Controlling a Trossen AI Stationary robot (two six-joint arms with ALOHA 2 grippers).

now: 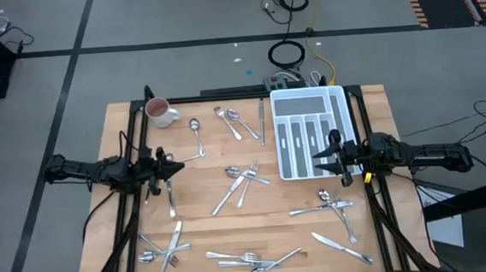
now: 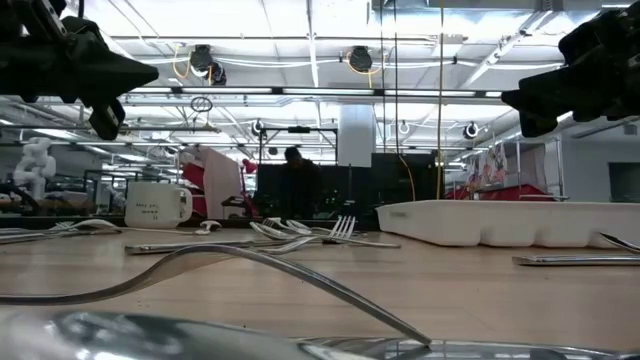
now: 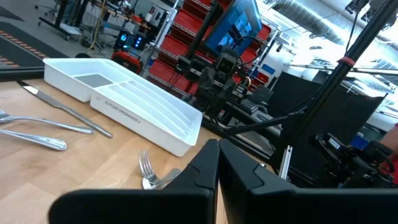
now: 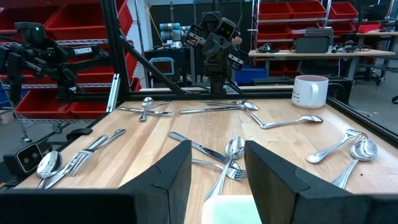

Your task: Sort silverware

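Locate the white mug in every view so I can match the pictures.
High view: white mug at the table's far-left corner.
Low view: mug at left, on the table's far edge.
Left wrist view: not in it.
Right wrist view: mug at upper right, on the table's far side.
Shared landmark: the bent spoon lying nearest the mug.

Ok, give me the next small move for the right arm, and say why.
Probably lower the right gripper toward the crossed pile of silverware at mid-table. Its jaws stand open and empty beside the tray, whose slots look empty, and that pile lies straight ahead of it. The left gripper waits shut.
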